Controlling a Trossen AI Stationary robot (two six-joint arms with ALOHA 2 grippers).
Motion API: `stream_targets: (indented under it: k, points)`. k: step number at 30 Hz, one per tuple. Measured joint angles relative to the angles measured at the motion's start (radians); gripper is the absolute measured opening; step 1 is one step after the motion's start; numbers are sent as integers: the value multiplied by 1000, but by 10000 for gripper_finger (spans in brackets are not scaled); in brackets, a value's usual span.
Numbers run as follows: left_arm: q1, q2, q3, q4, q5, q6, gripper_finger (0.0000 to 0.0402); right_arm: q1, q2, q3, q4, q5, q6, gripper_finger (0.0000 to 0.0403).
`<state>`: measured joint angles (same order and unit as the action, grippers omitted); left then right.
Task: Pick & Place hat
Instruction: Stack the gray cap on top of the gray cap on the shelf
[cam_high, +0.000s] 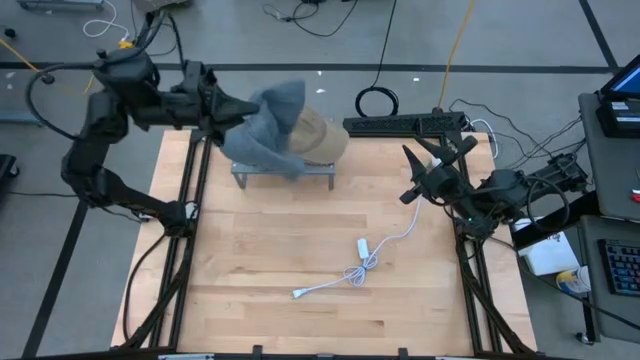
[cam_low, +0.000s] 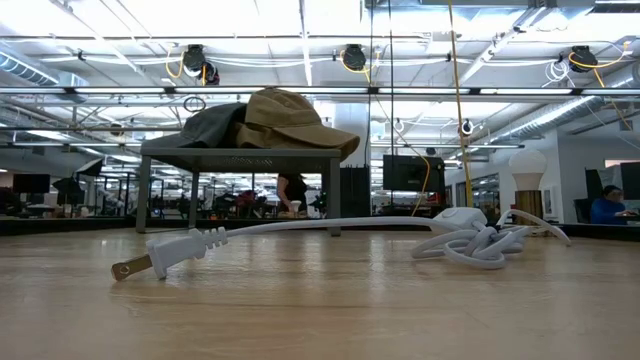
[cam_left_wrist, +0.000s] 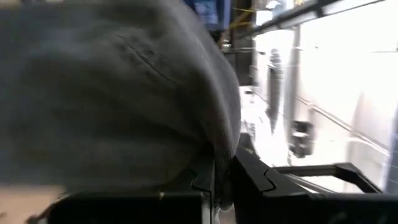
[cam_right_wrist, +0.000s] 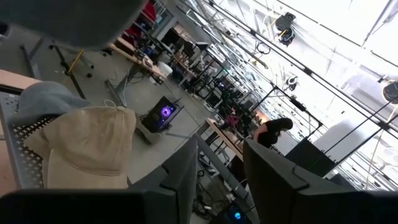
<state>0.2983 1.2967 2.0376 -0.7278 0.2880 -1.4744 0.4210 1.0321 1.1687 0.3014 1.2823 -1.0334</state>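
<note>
The left gripper (cam_high: 232, 112), at eleven o'clock on the table, is clamped on the soft grey-blue fabric hat (cam_high: 272, 128), draped over the grey metal stand (cam_high: 285, 172) beside a tan cap (cam_high: 318, 133), presumably for lifting. The right gripper (cam_high: 412, 172), at two o'clock, waits with fingers parted, empty.

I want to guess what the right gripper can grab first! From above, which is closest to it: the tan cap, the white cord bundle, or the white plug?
Seen from the high view, from the right gripper:
1. Tan cap, on the metal stand at the back.
2. White cord bundle, mid-table, toward the front.
3. White plug, farthest, at the front.
</note>
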Motion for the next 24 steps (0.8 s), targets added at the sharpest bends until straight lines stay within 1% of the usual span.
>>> stream_targets:
  k: [6, 10, 17, 24]
  points:
    - [63, -1, 94, -216, -5, 44, 24, 0, 0, 0, 0, 0, 0, 125]
    - [118, -1, 106, -321, -6, 82, 24, 0, 0, 0, -1, 0, 13, 123]
    - [248, 5, 106, -515, -16, 251, 24, 0, 0, 0, -68, -3, 179, 119]
    - [383, 22, 106, -634, -104, 402, 24, 0, 1, 0, -189, -3, 282, 116]
